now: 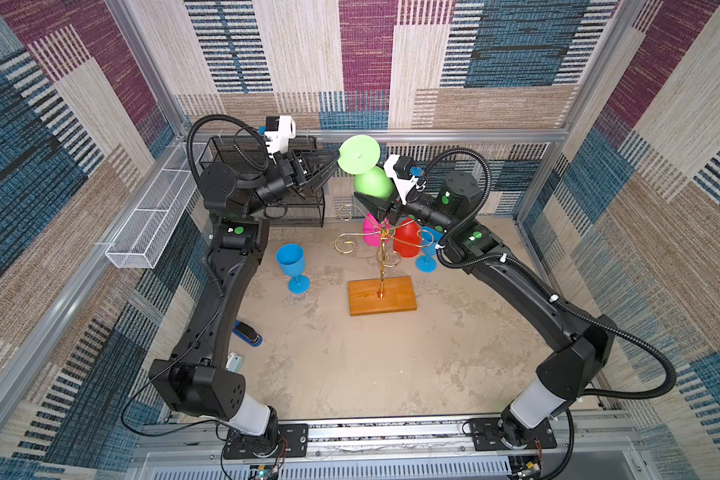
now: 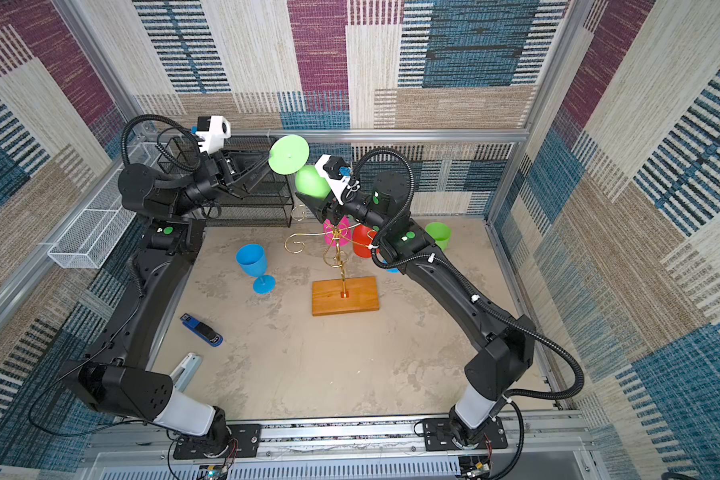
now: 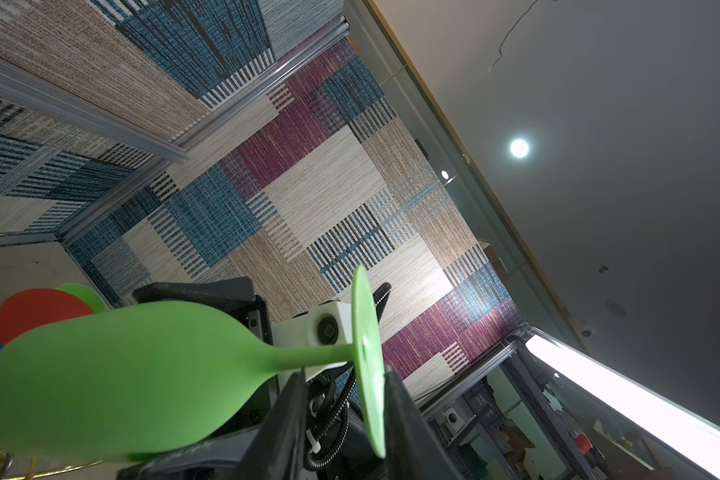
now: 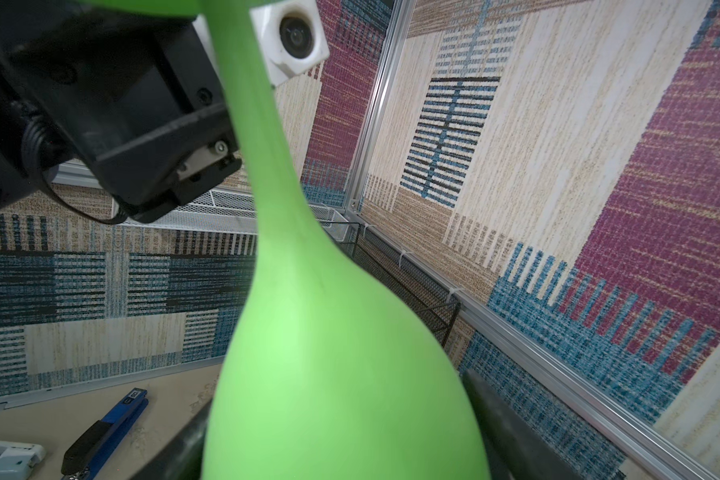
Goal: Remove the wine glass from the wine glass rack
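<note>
Holding: right gripper (image 4: 337, 434) is clamped across the bowl of the green glass (image 1: 371, 185), a finger on each side. Glass is inverted, foot uppermost, in the air above the top of the rack (image 1: 391, 299). Left gripper (image 3: 344, 384) has jaws apart, straddling the foot's rim; rim sits close to one finger, gap to the other. Pink glass (image 1: 370, 233) and red glass (image 1: 406, 244) hang on rack. Blue glass (image 1: 290, 259) stands upright on table (image 1: 350, 365), left of rack.

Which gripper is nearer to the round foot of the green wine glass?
Left. The left gripper straddles the foot rim; the right gripper grips the wine glass by its bowl.
</note>
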Tool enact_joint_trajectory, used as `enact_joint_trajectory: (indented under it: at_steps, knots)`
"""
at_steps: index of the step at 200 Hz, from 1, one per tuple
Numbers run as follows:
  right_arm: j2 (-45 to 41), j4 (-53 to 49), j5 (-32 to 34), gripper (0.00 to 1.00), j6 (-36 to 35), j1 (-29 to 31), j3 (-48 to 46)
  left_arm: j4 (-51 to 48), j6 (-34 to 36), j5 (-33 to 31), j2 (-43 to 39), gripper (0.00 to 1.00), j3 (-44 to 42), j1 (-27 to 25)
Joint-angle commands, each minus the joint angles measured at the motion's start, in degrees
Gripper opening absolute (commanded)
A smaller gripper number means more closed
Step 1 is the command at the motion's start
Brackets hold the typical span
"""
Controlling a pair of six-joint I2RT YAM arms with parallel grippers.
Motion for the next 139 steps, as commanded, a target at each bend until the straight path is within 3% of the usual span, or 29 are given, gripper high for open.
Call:
enact_joint_trajectory:
  at_steps: [1, 20, 38, 62, 93, 109, 139]
  knots:
    - [-1.00, -0.84, 0.56, 0.64, 2.62, 0.17, 0.65, 3.60, 1.40, -0.84, -0.73, 0.46, -0.70, 0.58]
    - [-1.48, -2.67, 2.06, 0.62, 3.99, 0.10, 1.27, 7.41, 2.70, -2.32, -1.84, 0.50, -2.22, 1.25]
    - [-2.56, -5.66, 4.46, 0.60, 5.03, 0.09, 1.91, 5.52, 10.01, -3.52, -3.70, 0.51, -3.80, 1.83]
    - [-4.70, -10.69, 6.48, 0.57, 6.33, 0.13, 2.30, -3.83, 30.37, -8.86, -8.77, 0.49, -8.75, 1.77]
    - [-7.04, -17.67, 8.78, 0.55, 7.94, 0.09, 2.34, -8.37, 61.33, -25.56, -14.90, 0.45, -17.33, -0.47]
    - [-7.77, -20.87, 8.56, 0.54, 8.28, 0.11, 2.57, -6.86, 72.11, -26.41, -14.07, 0.41, -18.13, -1.46]
    - [-9.21, -25.43, 8.85, 0.51, 8.76, 0.15, 2.62, 8.11, 87.56, -23.86, -11.67, 0.38, -21.65, -2.82]
